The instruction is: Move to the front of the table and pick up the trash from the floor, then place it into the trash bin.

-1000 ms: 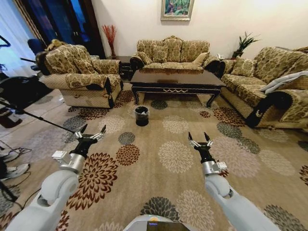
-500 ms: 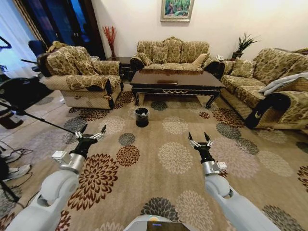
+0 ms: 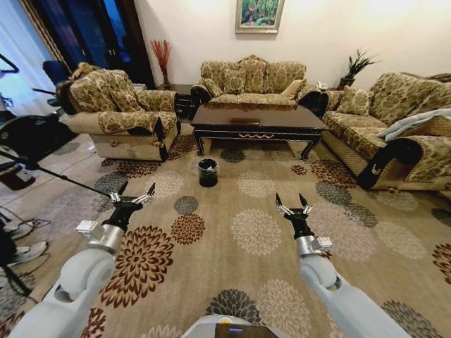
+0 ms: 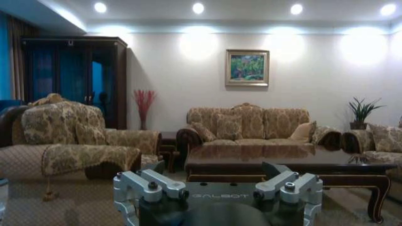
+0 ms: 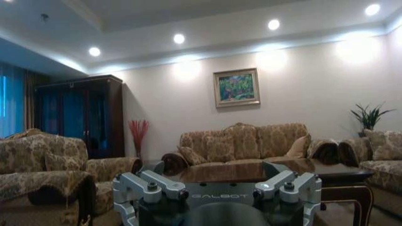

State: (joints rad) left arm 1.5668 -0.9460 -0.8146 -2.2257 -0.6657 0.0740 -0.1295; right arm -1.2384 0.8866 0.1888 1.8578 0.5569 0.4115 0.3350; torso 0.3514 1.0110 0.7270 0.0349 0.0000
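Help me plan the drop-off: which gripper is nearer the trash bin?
Left. The left gripper hangs short of the trash bin, off to its left; the right gripper hangs short of it too, farther off to its right.

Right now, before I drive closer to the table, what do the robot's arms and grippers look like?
Both arms have smooth, rounded light grey-white shells ending in silver metal wrist blocks. The left gripper and right gripper each have a black body and two slim black fingers with pale metal parts at the base. In the wrist views, silver bolted finger mounts flank a black housing lettered GALBOT.
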